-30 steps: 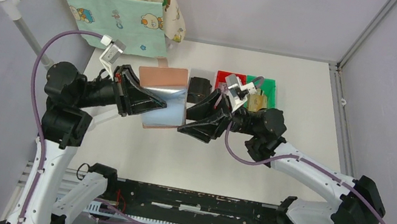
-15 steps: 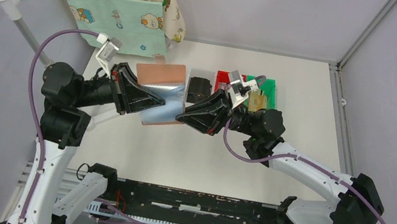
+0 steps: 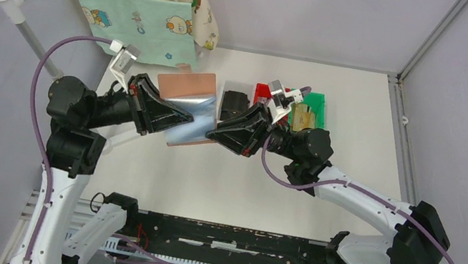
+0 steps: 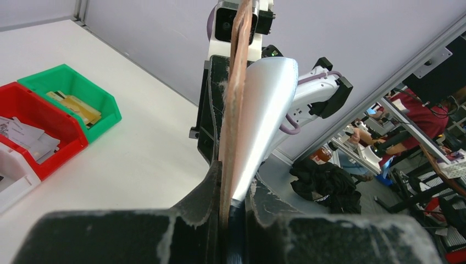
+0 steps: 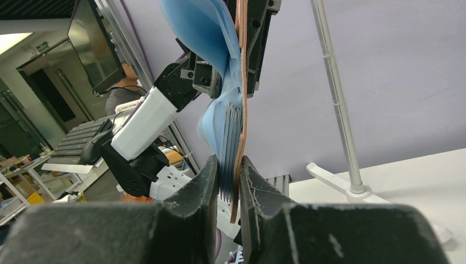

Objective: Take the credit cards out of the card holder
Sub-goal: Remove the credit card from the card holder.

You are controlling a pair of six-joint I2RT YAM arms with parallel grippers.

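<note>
Overhead view first: I have the card holder (image 3: pixel 186 105) lifted clear of the desk (image 3: pixel 242 192) and spread open between both arms. The left gripper (image 3: pixel 183 117) pinches one edge and the right gripper (image 3: pixel 214 133) bites the opposite one, so the shiny inside faces up and cannot fold shut. Just behind it sit a black block (image 3: pixel 235 103), a red bin (image 3: pixel 262 91) and a green bin (image 3: pixel 317 105).

Left wrist view: the left gripper (image 4: pixel 231 192) is clamped almost fully closed on the card holder (image 4: pixel 242 110), with pink cover and silvery sleeve together between the jaws. I read it as the anchor, bracing against the other arm's pull.

Right wrist view: the right gripper (image 5: pixel 228 170) is nearly closed too. The tan cover edge and a fan of thin, straight bluish edges lie between its jaws. I take those edges for the holder's plastic sleeves. The jaws hold cover and sleeves together.
</note>
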